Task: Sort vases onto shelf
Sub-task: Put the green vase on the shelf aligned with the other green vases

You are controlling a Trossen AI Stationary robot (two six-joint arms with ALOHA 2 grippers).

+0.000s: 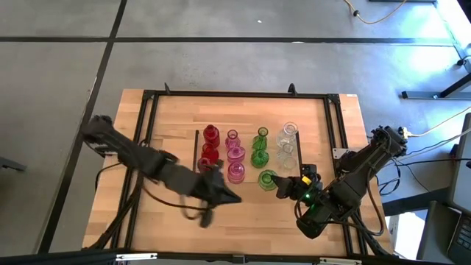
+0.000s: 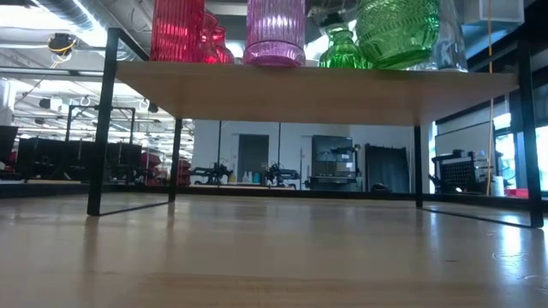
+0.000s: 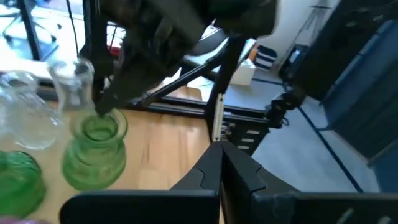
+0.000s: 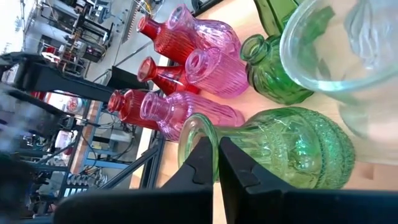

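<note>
My right hand (image 1: 282, 185), fingers closed on the rim, sits at three o'clock of the green vase (image 1: 268, 179), holding it.

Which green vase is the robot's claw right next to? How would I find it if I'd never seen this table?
Find the light-wood shelf with thin black legs and its rows of vases sorted by colour. Follow the green row down to the front end, toward the right gripper. The last one, the front green vase, is round-bellied with a wide flared mouth and bumpy glass; the gripper's fingers sit at its rim.
</note>
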